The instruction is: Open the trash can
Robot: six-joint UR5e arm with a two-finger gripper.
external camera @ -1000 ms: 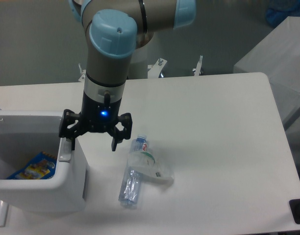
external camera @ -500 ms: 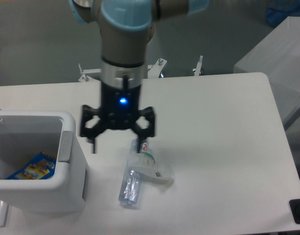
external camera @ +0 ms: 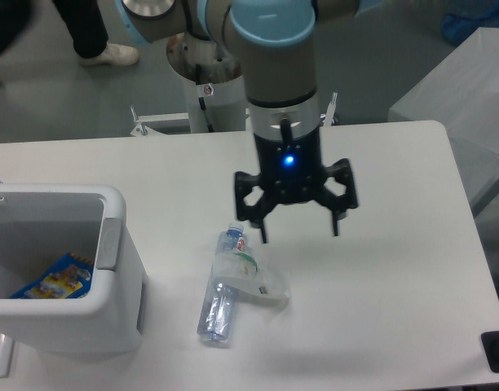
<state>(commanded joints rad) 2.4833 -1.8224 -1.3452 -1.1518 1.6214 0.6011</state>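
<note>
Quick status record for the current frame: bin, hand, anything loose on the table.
trash can: at the table's left edge, top open, interior visible
bin contents: blue and yellow packet on the bottom
grey tab: on the right rim
hand: open, empty, hanging above the table right of the bin, touching nothing
clear bottle: lying on the table between bin and hand, crumpled

Smooth white plastic trash can (external camera: 123,277) (slightly glossy), crinkled clear plastic bottle (external camera: 225,285), matt white table (external camera: 380,171)
</note>
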